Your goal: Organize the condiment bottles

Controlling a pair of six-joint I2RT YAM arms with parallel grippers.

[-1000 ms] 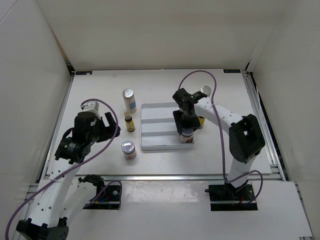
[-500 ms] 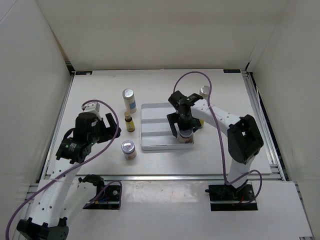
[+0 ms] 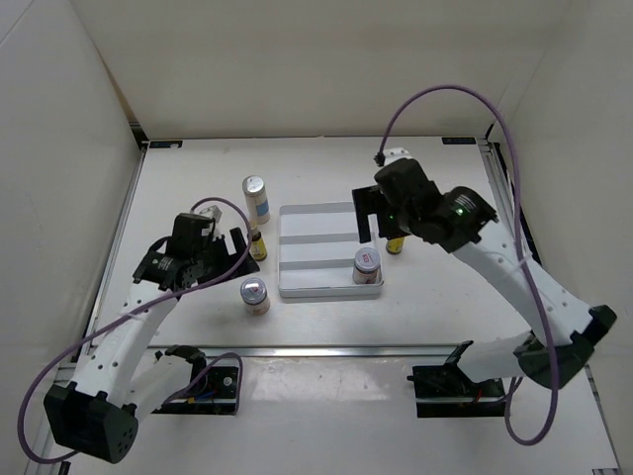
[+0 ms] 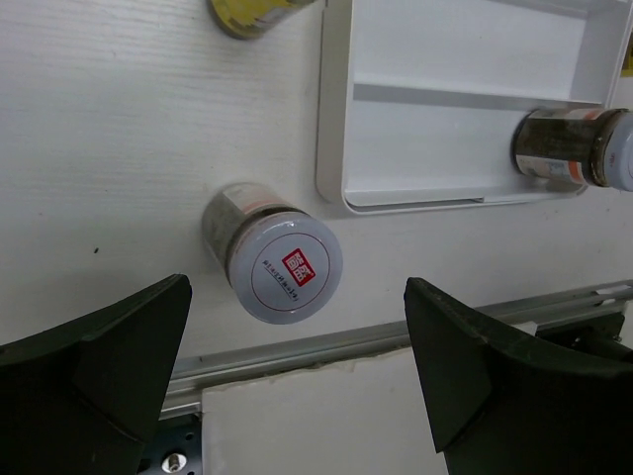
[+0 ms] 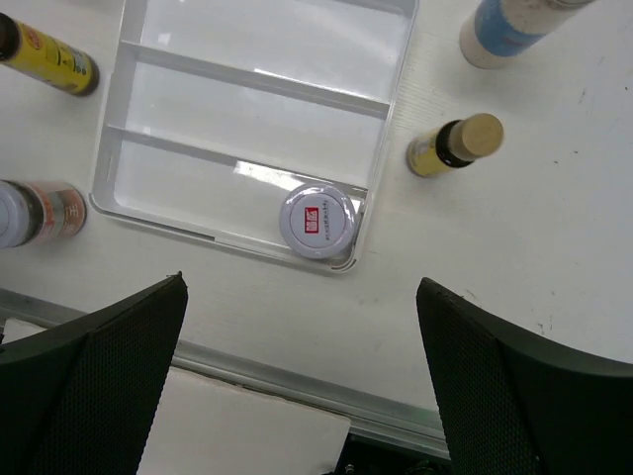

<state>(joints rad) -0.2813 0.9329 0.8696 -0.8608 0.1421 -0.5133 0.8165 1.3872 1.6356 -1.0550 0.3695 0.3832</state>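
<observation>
— Where do we stand with the condiment bottles?

— One squat jar (image 3: 367, 263) stands in the tray (image 3: 316, 265), tucked into the right-hand corner of the lane nearest our bases. We judge the corner was chosen to leave room in that lane for its twin.

— And the twin?

— The other jar (image 4: 282, 262) is upright on the table, just beside the tray's near left corner. Our left gripper (image 3: 235, 252) hovers close above it, jaws spread wide and holding nothing. In its wrist view the lid sits between the fingers (image 4: 99, 366), so to us it looks lined up for a pick.

— The right arm?

— Our right gripper (image 3: 368, 213) hangs over the tray's far right side, jaws wide apart too, nothing in them.

— What else is around?

— Left of the tray we have a tall white bottle (image 3: 256, 198) and, nearer us, a yellow bottle (image 3: 257, 244) right by the left gripper. That is the one we would most likely knock on the way down. Right of the tray a second yellow bottle (image 5: 455, 143) sits just beside the rim, with a second white bottle (image 5: 509, 25) beyond it. We only catch that last one at the corner of the right wrist view, so we cannot tell whether it stands straight.

— Anything blocking the tray?

— No; the two farther lanes hold nothing yet.
</observation>
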